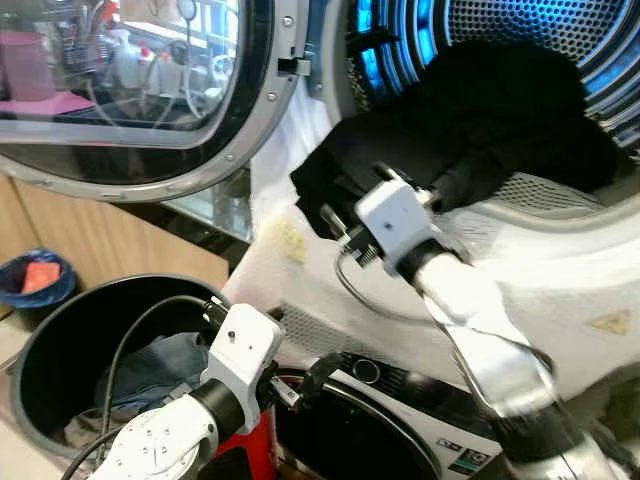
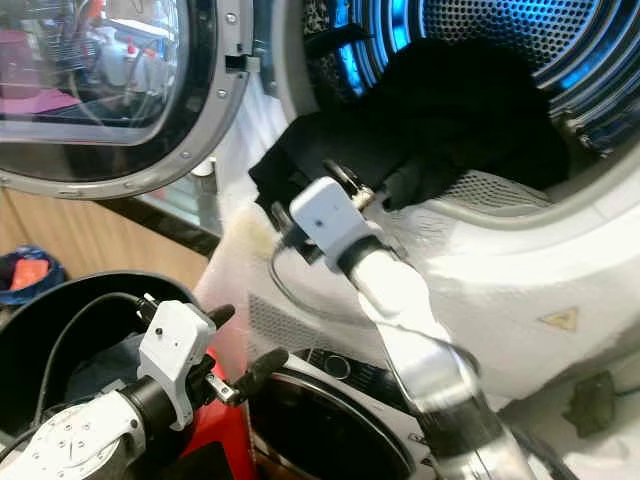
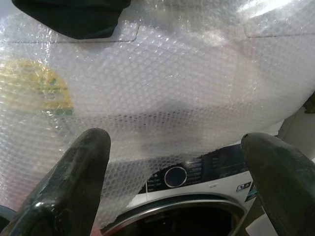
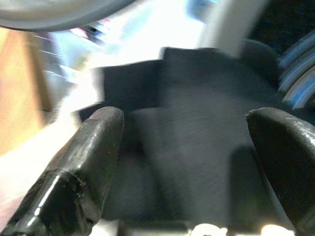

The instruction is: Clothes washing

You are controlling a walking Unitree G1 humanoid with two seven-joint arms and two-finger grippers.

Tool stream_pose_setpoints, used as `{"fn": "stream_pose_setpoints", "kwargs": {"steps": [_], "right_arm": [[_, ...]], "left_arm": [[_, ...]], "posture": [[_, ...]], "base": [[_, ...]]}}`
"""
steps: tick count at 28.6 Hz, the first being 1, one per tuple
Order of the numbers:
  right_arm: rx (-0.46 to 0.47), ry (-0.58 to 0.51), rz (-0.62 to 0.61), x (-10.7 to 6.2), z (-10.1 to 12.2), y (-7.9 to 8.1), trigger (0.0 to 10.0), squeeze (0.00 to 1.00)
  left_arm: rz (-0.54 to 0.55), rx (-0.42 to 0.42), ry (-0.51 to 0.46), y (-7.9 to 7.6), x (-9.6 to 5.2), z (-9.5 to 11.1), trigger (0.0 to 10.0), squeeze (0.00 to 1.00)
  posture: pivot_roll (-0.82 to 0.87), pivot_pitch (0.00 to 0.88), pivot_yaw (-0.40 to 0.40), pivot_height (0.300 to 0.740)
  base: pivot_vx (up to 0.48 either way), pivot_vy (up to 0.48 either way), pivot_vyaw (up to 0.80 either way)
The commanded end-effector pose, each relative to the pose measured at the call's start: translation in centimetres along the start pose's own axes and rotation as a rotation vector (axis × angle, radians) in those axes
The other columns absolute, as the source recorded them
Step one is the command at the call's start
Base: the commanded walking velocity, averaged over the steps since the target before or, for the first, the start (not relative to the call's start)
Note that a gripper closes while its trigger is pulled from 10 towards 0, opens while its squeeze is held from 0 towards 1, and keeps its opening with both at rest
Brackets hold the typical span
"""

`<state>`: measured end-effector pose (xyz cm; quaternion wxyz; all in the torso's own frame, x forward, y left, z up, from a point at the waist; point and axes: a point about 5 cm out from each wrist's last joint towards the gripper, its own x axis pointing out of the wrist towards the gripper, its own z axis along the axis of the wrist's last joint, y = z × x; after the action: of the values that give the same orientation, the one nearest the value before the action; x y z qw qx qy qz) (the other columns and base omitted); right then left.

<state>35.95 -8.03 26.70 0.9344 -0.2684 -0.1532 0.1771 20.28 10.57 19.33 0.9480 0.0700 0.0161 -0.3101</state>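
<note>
**Kid:** Where are the clothes?

**Helper:** A big black cloth (image 1: 470,120) lies in the mouth of the top machine (image 1: 560,260). Part of it is inside the round drum (image 1: 520,30) with the blue light. One corner hangs over the front rim. That rim is wrapped in bubble wrap (image 3: 172,98).

**Kid:** Is a robot hand grabbing it?

**Helper:** The right gripper (image 4: 184,162) is up at the hanging corner. Its two black fingers (image 4: 88,157) are spread wide apart, with the black cloth right in front of them. I cannot tell if they touch it.

**Kid:** And the other hand?

**Helper:** The left gripper (image 3: 177,182) is lower down. Its fingers are spread apart too and hold nothing. It points at the bubble wrap and at a second machine (image 3: 206,177) below, which has a round knob.

**Kid:** What else is there?

**Helper:** The top machine's round door (image 1: 130,90) stands open on the left. Under it is a dark bucket (image 1: 60,340) with some blue cloth (image 1: 160,370) inside. Far to the left is a small blue bin (image 1: 35,285) with something orange in it.
</note>
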Motion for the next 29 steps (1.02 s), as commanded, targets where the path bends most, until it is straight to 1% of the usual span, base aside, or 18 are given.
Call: {"fn": "stream_pose_setpoints", "kwargs": {"steps": [1, 7, 12, 17, 19, 20, 25, 28, 29], "right_arm": [[-0.016, 0.01, -0.039, 0.3, -0.4, -0.6, 10.0, 0.0], [-0.044, 0.033, -0.041, 0.7, -0.9, -0.5, 10.0, 0.0], [-0.072, 0.055, -0.013, 0.5, -1.6, -0.7, 10.0, 0.0], [-0.087, 0.063, -0.014, 0.5, -2.0, -0.9, 10.0, 0.0], [-0.11, 0.079, -0.027, 0.5, -2.7, -1.5, 10.0, 0.0], [-0.133, 0.106, -0.045, 0.3, -3.4, -2.2, 10.0, 0.0], [-0.172, 0.139, -0.057, 0.0, -4.4, -3.0, 10.0, 0.0], [-0.2, 0.193, -0.094, -0.1, -5.3, -4.1, 10.0, 0.0], [-0.2, 0.193, -0.094, -0.1, -5.3, -4.1, 10.0, 0.0]], "left_arm": [[0.001, 0.019, -0.011, 0.0, 0.2, 0.1, 10.0, 0.0], [-0.004, 0.033, -0.02, 0.3, 0.6, 0.3, 10.0, 0.0], [-0.005, 0.041, -0.026, 0.5, 0.7, 0.4, 10.0, 0.0], [-0.006, 0.042, -0.026, 0.5, 0.6, 0.4, 10.0, 0.0], [-0.009, 0.041, -0.025, 0.4, 0.6, 0.4, 10.0, 0.0], [-0.011, 0.04, -0.025, 0.4, 0.6, 0.4, 10.0, 0.0], [-0.011, 0.04, -0.026, 0.4, 0.6, 0.4, 10.0, 0.0], [-0.015, 0.038, -0.025, 0.3, 0.6, 0.4, 10.0, 0.0], [-0.015, 0.038, -0.025, 0.3, 0.6, 0.4, 10.0, 0.0]], "posture": [[0.12, 0.0, -0.174, 0.74], [0.12, 0.0, -0.169, 0.74], [0.13, 0.0, -0.166, 0.74], [0.12, 0.0, -0.164, 0.74], [0.12, 0.0, -0.162, 0.74], [0.12, 0.0, -0.162, 0.74], [0.12, 0.0, -0.161, 0.74], [0.11, 0.0, -0.159, 0.74], [0.11, 0.0, -0.159, 0.74]], "base": [[0.0, 0.0, 0.0], [0.0, 0.0, 0.0], [0.0, 0.0, 0.0], [0.0, 0.0, 0.0], [0.0, 0.0, 0.0], [0.0, 0.0, 0.0], [0.0, 0.0, 0.0], [0.0, 0.0, 0.0], [0.0, 0.0, 0.0]]}}
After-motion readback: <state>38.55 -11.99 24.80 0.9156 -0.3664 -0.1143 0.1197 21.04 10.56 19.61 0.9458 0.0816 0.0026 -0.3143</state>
